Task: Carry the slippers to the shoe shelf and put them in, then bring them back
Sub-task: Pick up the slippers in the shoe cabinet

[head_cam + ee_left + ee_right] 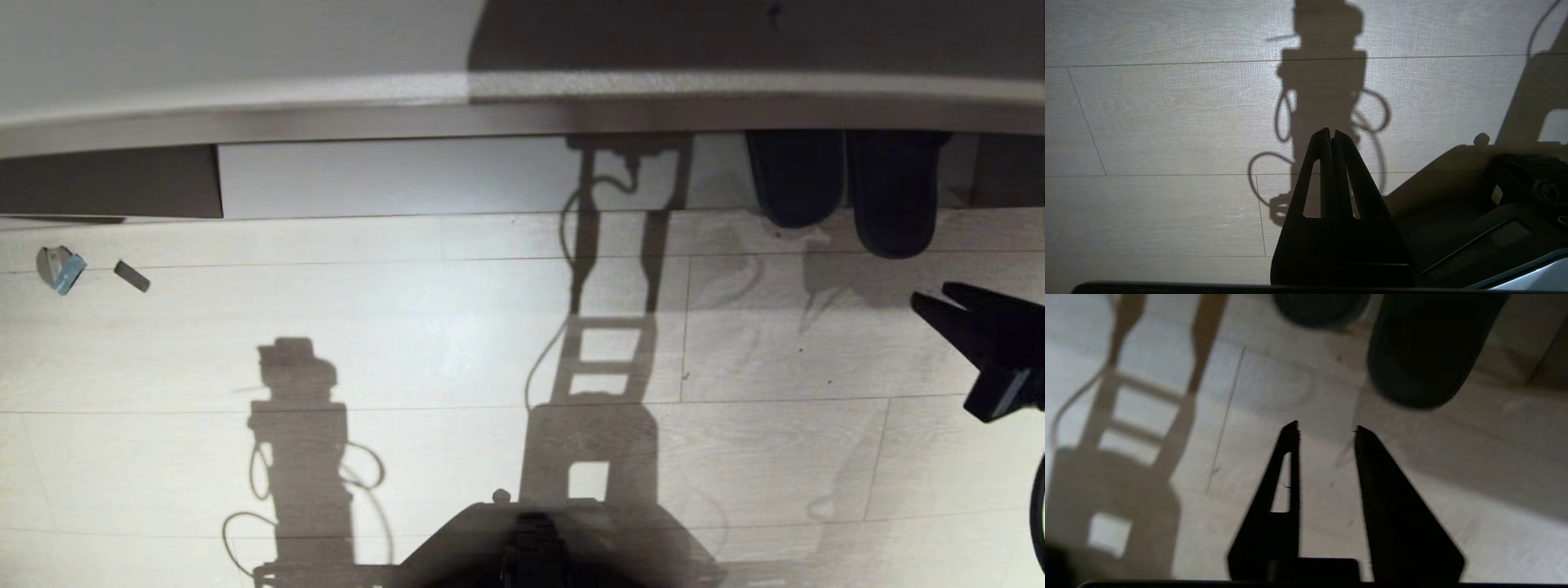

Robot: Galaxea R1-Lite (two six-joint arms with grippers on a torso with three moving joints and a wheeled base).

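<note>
1. Head view: the slippers lie side by side on the floor, heels toward the robot, toes tucked under the overhanging counter edge at the far right. Whether that recess is the shoe shelf cannot be told from here.
2. They look smooth with rounded open heels, so probably light and easy to squash; a pinch would fold the upper rather than slip. The right-hand slipper pokes out further and is the nearer one to the fingers.
3. A sensible hold is likely across the heel end or its side edge, since the toes are hidden under the overhang.
4. The right gripper hangs just short of the heels, its 2 fingers parted with nothing between them.
5. The left gripper points at bare floor, fingers pressed together on nothing, parked.
6. Room: the floor before the pair offers a wide approach; the overhang above limits lifting until the slippers are drawn out. Small bits of litter lie far left, well apart.
</note>
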